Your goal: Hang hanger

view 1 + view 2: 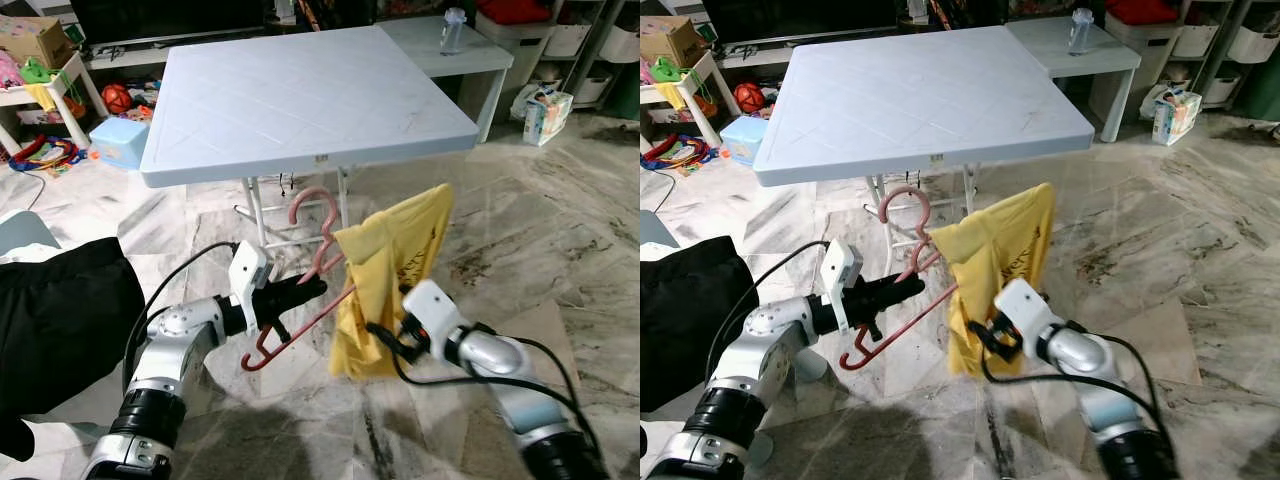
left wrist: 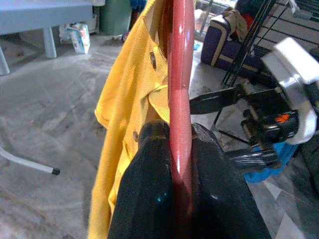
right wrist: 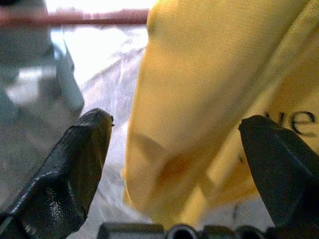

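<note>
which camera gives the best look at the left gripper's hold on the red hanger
The left wrist view: the left gripper is shut on the red hanger in close-up. Both eye views show only part of the hanger from farther off; the right wrist view catches a blurred strip.

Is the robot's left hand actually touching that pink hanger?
Touching. The left wrist view shows the left gripper with its black fingers pressed against both sides of the pink hanger, no gap.

Arms: silver metal segments, each with a ribbed black collar near the base.
Wrists: white box-shaped housing on each, just behind the fingers.
Left gripper (image 1: 305,290): two long black fingers, smooth and rounded at the tips.
Right gripper (image 3: 182,164): two matte black fingers with a grainy surface.
Cables: black, looping loose along both forearms.
Marking: small orange spot on the right wrist body.
</note>
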Controlling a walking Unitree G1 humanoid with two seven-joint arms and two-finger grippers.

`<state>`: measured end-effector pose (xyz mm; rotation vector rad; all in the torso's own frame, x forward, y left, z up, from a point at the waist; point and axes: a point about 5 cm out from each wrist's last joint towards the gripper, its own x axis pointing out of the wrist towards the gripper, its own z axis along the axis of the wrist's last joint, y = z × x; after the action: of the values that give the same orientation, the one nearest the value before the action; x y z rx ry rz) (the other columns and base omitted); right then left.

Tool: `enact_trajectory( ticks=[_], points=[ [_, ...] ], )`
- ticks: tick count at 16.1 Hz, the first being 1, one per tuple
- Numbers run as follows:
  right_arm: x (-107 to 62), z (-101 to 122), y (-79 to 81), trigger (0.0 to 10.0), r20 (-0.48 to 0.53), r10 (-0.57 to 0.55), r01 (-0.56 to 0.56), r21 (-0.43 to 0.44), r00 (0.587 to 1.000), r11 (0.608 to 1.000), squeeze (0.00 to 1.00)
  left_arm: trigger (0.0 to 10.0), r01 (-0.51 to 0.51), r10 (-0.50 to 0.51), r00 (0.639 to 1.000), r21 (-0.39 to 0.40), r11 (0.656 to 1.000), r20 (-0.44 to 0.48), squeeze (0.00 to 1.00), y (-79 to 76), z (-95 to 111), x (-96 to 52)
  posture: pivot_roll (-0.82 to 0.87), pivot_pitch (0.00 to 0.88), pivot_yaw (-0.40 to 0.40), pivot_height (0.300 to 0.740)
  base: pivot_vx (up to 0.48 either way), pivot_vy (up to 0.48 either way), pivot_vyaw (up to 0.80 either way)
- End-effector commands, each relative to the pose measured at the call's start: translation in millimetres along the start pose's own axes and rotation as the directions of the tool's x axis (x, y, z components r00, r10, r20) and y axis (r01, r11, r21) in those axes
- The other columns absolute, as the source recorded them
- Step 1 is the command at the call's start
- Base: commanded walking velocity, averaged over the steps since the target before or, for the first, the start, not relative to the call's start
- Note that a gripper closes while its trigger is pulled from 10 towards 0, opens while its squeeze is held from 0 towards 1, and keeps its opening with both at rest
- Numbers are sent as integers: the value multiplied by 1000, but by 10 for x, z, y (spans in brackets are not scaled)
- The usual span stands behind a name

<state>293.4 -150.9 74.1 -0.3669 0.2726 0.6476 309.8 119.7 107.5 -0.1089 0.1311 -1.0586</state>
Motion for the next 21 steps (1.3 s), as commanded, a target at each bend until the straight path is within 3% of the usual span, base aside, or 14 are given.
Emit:
enact_trajectory(
  ticks=[1, 2, 4, 7, 8, 16, 21],
  points=[
    [8, 8, -42, 10000, -9, -76, 77, 77, 997, 994, 0, 0, 33, -36, 998, 42, 999, 61, 0, -18, 186, 59, -95, 51, 22, 740, 0, 0, 0],
    [46, -42, -72, 10000, -64, -158, 164, 102, 985, 981, 0, 0, 43, -46, 996, 39, 998, 71, 0, -60, 198, 97, -95, 51, 23, 740, 0, 0, 0],
    [85, -75, -32, 10000, -96, -182, 191, 86, 978, 978, 0, 0, 63, -66, 995, 36, 997, 76, 0, -108, 207, 119, -91, 53, 28, 740, 0, 0, 0],
    [145, -70, -73, 10000, -122, -303, 313, 66, 945, 948, 0, 0, 78, -81, 994, 37, 996, 78, 0, -133, 238, 125, -91, 52, 31, 740, 0, 0, 0],
    [148, -38, -145, 0, -110, -377, 385, 63, 920, 921, 0, 0, 81, -84, 993, 39, 996, 80, 0, -135, 258, 125, -91, 52, 31, 740, 0, 0, 0],
    [-62, 44, -633, 0, -48, -624, 626, 84, 780, 775, 0, 0, 87, -89, 994, 31, 996, 65, 0, -185, 196, 113, -90, 46, 26, 740, 0, 0, 0],
    [-106, 101, -704, 0, -15, -679, 676, 108, 734, 729, 0, 510, 69, -70, 997, 46, 997, 37, 0, -159, 147, 99, -94, 41, 26, 740, 0, 0, 0]
  ],
)
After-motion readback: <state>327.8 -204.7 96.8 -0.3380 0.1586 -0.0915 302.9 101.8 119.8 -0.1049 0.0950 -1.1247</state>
